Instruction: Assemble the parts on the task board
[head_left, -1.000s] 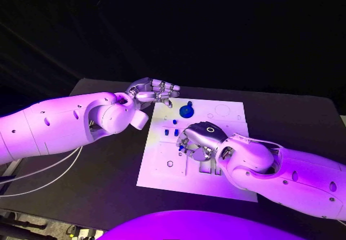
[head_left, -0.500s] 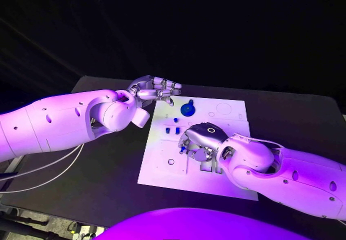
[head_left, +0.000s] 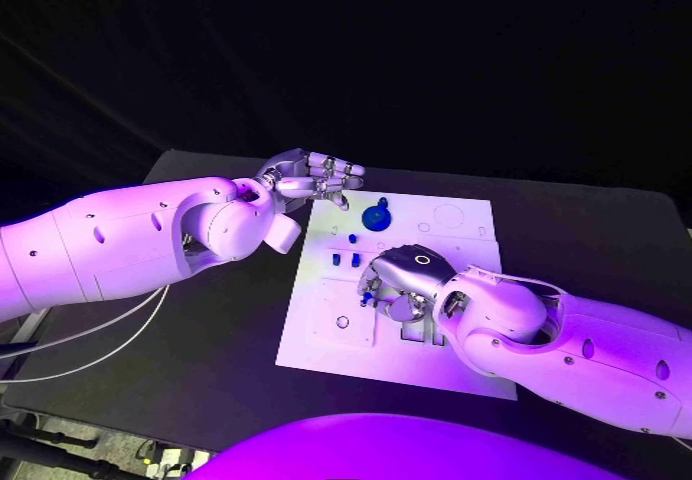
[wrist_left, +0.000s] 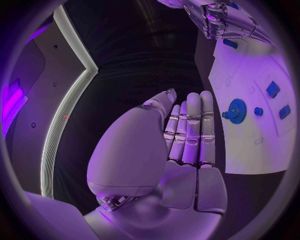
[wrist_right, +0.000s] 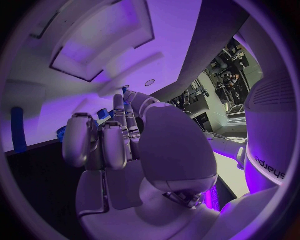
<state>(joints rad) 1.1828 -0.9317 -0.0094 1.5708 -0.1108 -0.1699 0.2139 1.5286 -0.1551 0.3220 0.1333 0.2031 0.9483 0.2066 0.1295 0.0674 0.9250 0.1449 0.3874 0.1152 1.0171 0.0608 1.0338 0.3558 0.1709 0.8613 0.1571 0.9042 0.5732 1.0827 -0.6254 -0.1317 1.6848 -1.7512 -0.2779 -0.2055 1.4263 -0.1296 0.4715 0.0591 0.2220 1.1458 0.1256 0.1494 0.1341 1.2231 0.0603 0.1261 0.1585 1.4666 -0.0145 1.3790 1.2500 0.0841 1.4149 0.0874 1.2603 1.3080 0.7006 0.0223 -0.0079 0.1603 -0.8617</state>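
Over task board, right hand

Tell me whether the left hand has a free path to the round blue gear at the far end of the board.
Probably yes. The left hand hovers at the task board's far-left corner, holding nothing, and the blue gear lies just beside it with bare board between. The right hand works nearer the robot, out of that path.

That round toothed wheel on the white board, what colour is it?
Blue. The round toothed wheel shows best in the left wrist view, standing out against the white task board.
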